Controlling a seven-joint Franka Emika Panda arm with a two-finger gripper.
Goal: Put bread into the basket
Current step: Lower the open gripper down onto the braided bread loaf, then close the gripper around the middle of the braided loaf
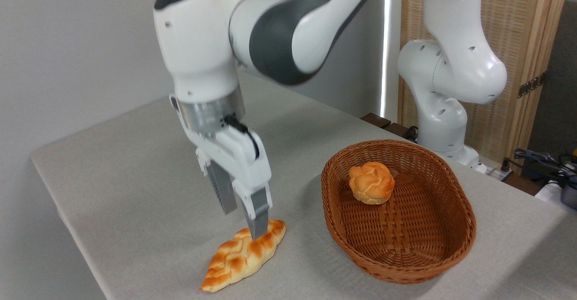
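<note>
On the table [135, 169]: one bread [243, 255], one basket [451, 246], one bun [371, 182].

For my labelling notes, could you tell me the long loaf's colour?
The bread is golden-orange with pale braided seams, seen in the fixed camera view.

The bread [243, 255] is a long, flat, leaf-shaped braided loaf with pointed ends, its crust golden-orange with pale seams; it lies flat on the tabletop near the front edge, slanting from its near-left tip up to its far-right tip. Well apart to its right stands the basket [451, 187], an oval of brown woven wicker with low sloping sides, upright on the tabletop, its long axis running from far left to near right, wider than the loaf is long.
</note>
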